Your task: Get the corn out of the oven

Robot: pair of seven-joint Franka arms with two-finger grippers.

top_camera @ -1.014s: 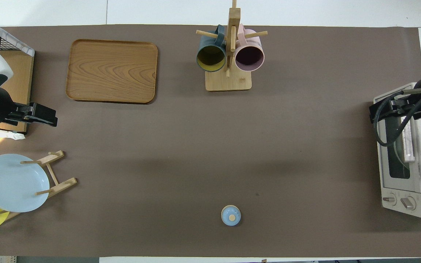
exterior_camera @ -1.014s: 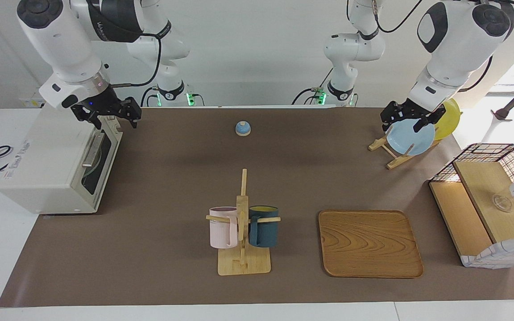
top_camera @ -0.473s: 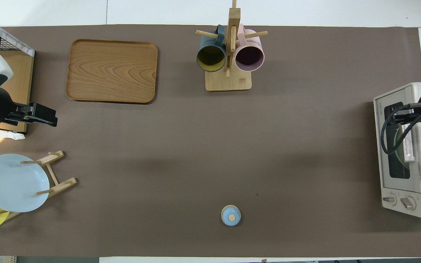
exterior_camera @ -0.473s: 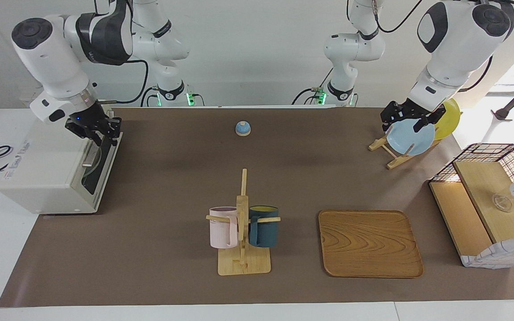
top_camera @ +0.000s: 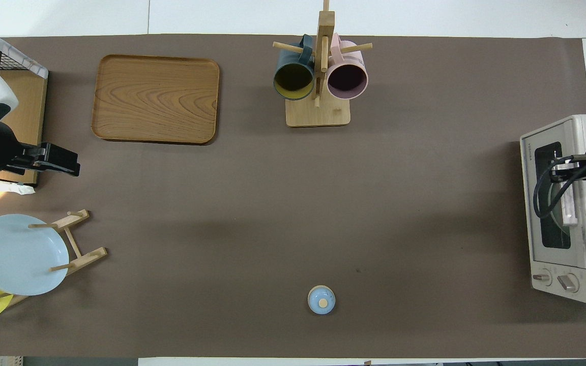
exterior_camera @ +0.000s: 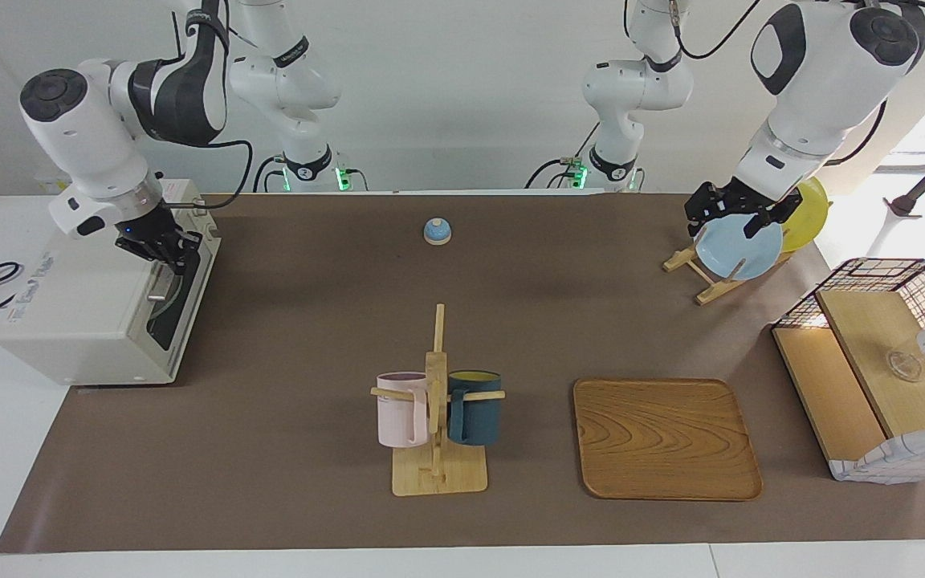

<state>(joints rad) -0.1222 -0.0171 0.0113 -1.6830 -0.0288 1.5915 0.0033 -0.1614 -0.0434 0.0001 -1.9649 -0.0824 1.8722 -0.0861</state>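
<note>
The off-white oven [exterior_camera: 85,313] stands at the right arm's end of the table, its dark glass door [exterior_camera: 181,301] closed. It also shows in the overhead view [top_camera: 560,256]. The corn is hidden from view. My right gripper [exterior_camera: 159,247] is low at the top of the door, right at the metal bar handle [exterior_camera: 162,282]; in the overhead view the right gripper [top_camera: 563,170] sits over the handle [top_camera: 569,206]. My left gripper [exterior_camera: 731,218] is open and empty, waiting above the plate rack.
A blue plate [exterior_camera: 739,247] and a yellow plate [exterior_camera: 808,210] stand in a wooden rack. A wire-and-wood basket box [exterior_camera: 880,361], a wooden tray [exterior_camera: 666,439], a mug rack [exterior_camera: 437,401] with two mugs and a small blue lid [exterior_camera: 437,231] are on the brown mat.
My right gripper has turned and come down from above the oven's top corner onto the door handle. The left arm has not moved.
</note>
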